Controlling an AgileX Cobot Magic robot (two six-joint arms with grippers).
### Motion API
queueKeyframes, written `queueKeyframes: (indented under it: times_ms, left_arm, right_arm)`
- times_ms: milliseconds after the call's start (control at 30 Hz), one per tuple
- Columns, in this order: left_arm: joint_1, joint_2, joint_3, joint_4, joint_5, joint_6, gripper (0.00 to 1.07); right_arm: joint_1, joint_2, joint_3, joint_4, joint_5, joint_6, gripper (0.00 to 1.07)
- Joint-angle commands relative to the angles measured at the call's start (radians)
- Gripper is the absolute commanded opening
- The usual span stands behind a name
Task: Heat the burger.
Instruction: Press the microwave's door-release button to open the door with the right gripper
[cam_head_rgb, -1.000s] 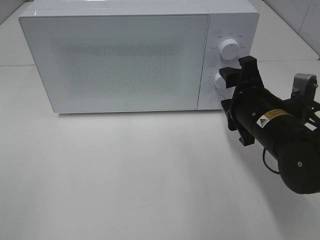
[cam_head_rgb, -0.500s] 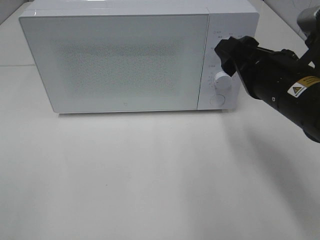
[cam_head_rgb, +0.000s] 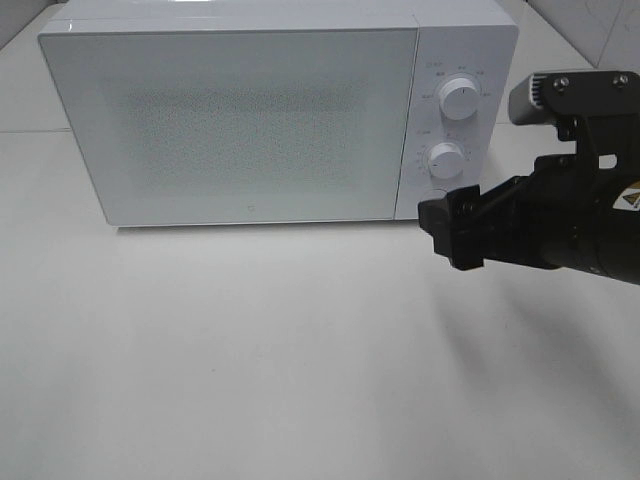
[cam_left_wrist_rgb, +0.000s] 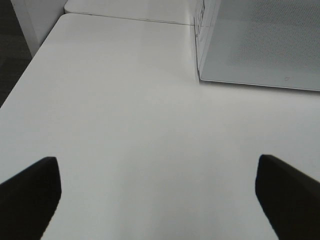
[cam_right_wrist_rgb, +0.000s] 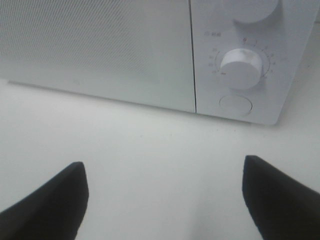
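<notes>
**Both tools released, microwave door shut, burger out of sight**

Exterior high view: a white microwave (cam_head_rgb: 240, 120) stands at the back of the white table (cam_head_rgb: 250, 360). Its door (cam_head_rgb: 230, 60) is shut, and the speckled glass shows nothing of the inside. On the control panel (cam_head_rgb: 478, 60) to the right of the door, an upper knob (cam_head_rgb: 459, 99) sits above a lower knob (cam_head_rgb: 447, 159). The black right arm reaches in from the right edge. The right tool (cam_head_rgb: 452, 232) is in front of the panel's lower corner, just under the lower knob in the picture, and it points towards the left. The burger is not visible here. Whether it is behind the door cannot be told.

Left wrist view: the left tool (cam_left_wrist_rgb: 160, 200) is released. Its two dark fingers (cam_left_wrist_rgb: 30, 195) are spread wide with only bare table between them. One corner of the microwave shows further off, well apart from the tool.

Right wrist view: the right tool is also released, with its fingers wide apart over bare table and nothing in its grip. It faces the bottom of the control panel. The lower knob and the round button (cam_right_wrist_rgb: 235, 105) beneath it lie ahead, near the tool but not touched by it. The door's edge runs just beside them.
</notes>
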Motion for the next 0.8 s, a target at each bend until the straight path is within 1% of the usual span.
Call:
queueKeyframes:
  times_ms: [33,100,133,167,200,233,267,300,333,367,400,433,467,500,533,567,600,633,667,767,800]
  left_arm:
    - [0.003,-0.015,0.003,-0.006,-0.013,0.001,0.98]
    - [0.003,-0.015,0.003,-0.006,-0.013,0.001,0.98]
    - [0.003,-0.015,0.003,-0.006,-0.013,0.001,0.98]
    - [0.003,-0.015,0.003,-0.006,-0.013,0.001,0.98]
    - [0.003,-0.015,0.003,-0.006,-0.013,0.001,0.98]
    - [0.003,-0.015,0.003,-0.006,-0.013,0.001,0.98]
    - [0.003,-0.015,0.003,-0.006,-0.013,0.001,0.98]
    - [0.003,-0.015,0.003,-0.006,-0.013,0.001,0.98]
    - [0.003,-0.015,0.003,-0.006,-0.013,0.001,0.98]
    - [0.003,-0.015,0.003,-0.006,-0.013,0.001,0.98]
    - [0.003,-0.015,0.003,-0.006,-0.013,0.001,0.98]
    - [0.003,-0.015,0.003,-0.006,-0.013,0.001,0.98]
    - [0.003,-0.015,0.003,-0.006,-0.013,0.001,0.98]
    - [0.003,-0.015,0.003,-0.006,-0.013,0.001,0.98]
    - [0.003,-0.015,0.003,-0.006,-0.013,0.001,0.98]
    - [0.003,-0.015,0.003,-0.006,-0.013,0.001,0.98]
    - [0.003,-0.015,0.003,-0.006,-0.013,0.001,0.98]
    - [0.003,-0.015,0.003,-0.006,-0.013,0.001,0.98]
    - [0.003,-0.015,0.003,-0.006,-0.013,0.001,0.98]
    - [0.003,-0.015,0.003,-0.006,-0.013,0.001,0.98]
    - [0.003,-0.015,0.003,-0.006,-0.013,0.001,0.98]
  right_arm:
    - [-0.031,-0.029,-0.003,0.016,0.103,-0.081,0.76]
    - [-0.101,-0.067,-0.04,-0.033,0.311,-0.088,0.76]
    - [-0.101,-0.067,-0.04,-0.033,0.311,-0.088,0.76]
    - [-0.12,-0.078,-0.056,-0.059,0.371,-0.084,0.76]
    - [-0.152,-0.097,-0.09,-0.121,0.466,-0.067,0.76]
    - [-0.152,-0.097,-0.09,-0.121,0.466,-0.067,0.76]
    - [-0.161,-0.106,-0.105,-0.151,0.518,-0.048,0.76]
    - [-0.175,-0.131,-0.136,-0.234,0.606,0.011,0.76]
    - [-0.175,-0.131,-0.136,-0.234,0.606,0.011,0.76]
    - [-0.176,-0.144,-0.15,-0.269,0.649,0.05,0.76]
    - [-0.176,-0.173,-0.174,-0.359,0.724,0.138,0.76]
    - [-0.176,-0.173,-0.174,-0.359,0.724,0.138,0.76]
    - [-0.176,-0.189,-0.186,-0.411,0.764,0.19,0.76]
    - [-0.176,-0.189,-0.186,-0.411,0.764,0.19,0.76]
    - [-0.176,-0.22,-0.203,-0.513,0.837,0.277,0.76]
    - [-0.176,-0.238,-0.212,-0.561,0.878,0.318,0.76]
    - [-0.176,-0.238,-0.212,-0.561,0.878,0.318,0.76]
    - [-0.176,-0.275,-0.227,-0.637,0.953,0.376,0.76]
    - [-0.176,-0.309,-0.239,-0.685,1.034,0.424,0.76]
    - [-0.176,-0.329,-0.24,-0.701,1.068,0.442,0.76]
    - [-0.176,-0.367,-0.24,-0.707,1.123,0.457,0.76]
